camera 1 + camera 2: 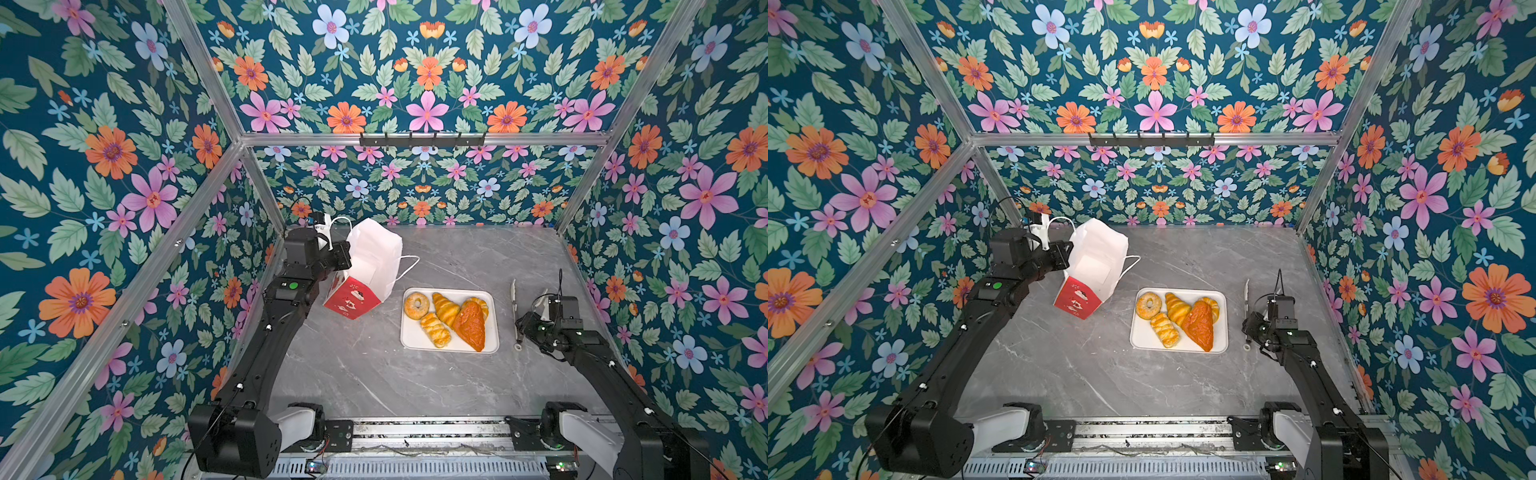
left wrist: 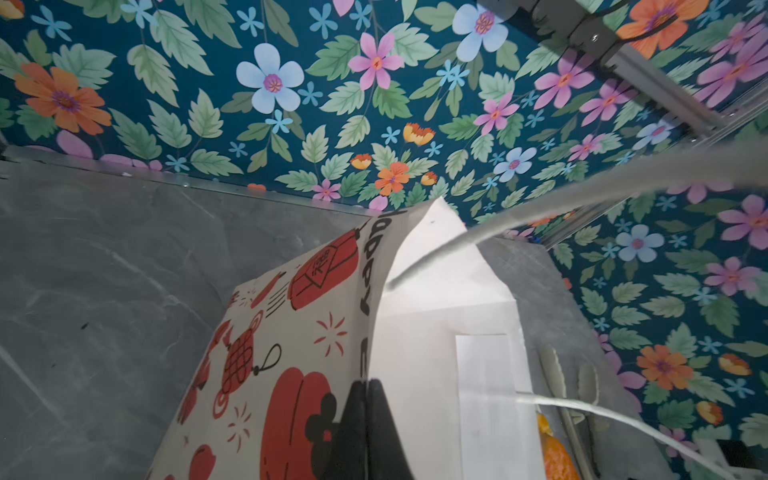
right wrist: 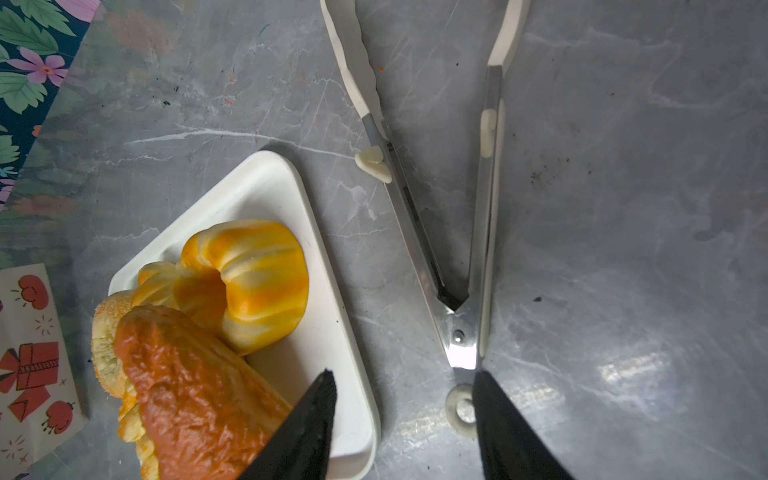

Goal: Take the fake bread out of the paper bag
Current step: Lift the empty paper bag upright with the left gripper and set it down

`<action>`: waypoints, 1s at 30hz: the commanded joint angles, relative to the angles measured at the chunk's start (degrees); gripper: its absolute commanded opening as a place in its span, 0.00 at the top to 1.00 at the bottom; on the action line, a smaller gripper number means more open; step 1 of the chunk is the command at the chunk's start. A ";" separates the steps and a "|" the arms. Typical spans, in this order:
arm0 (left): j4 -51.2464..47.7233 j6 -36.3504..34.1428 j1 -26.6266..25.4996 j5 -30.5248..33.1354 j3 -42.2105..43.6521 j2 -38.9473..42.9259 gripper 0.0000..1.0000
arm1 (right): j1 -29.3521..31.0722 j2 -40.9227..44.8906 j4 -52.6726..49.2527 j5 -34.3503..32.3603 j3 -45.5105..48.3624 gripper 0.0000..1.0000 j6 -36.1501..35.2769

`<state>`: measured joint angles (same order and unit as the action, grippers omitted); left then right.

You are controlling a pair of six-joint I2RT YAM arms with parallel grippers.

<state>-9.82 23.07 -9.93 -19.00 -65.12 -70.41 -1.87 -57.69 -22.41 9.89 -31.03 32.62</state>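
Left pincer clamps paper bag rim | fake bread half-hidden behind

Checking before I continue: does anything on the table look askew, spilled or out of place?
The paper bag leans askew, its wall pinched in the shut left hand. The fake bread lies piled on the white tray, the tongs flat beside it. Nothing looks spilled.

Bright, even light from above; soft shadows; pale glare on counter; wide-angle bending at top-view edges; blurred cord near left wrist lens.
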 commanded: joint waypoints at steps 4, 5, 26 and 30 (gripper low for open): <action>14.70 12.97 -1.35 -5.34 1.04 -1.32 1.00 | 0.04 -0.14 2.02 0.67 0.00 0.45 0.69; 15.54 13.79 -1.73 -5.23 0.79 -1.39 1.00 | 0.07 -0.14 2.02 0.81 0.00 0.45 0.75; 21.25 22.40 -2.31 -4.33 8.00 -4.19 1.00 | 0.06 -0.76 2.80 1.01 0.61 0.45 0.77; 21.62 22.40 -1.94 -4.55 9.77 -4.34 1.00 | 0.02 -0.84 2.97 1.10 0.79 0.45 0.79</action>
<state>9.74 45.54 -12.12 -22.76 -55.88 -74.85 -1.83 -58.43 -20.80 10.74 -30.28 33.01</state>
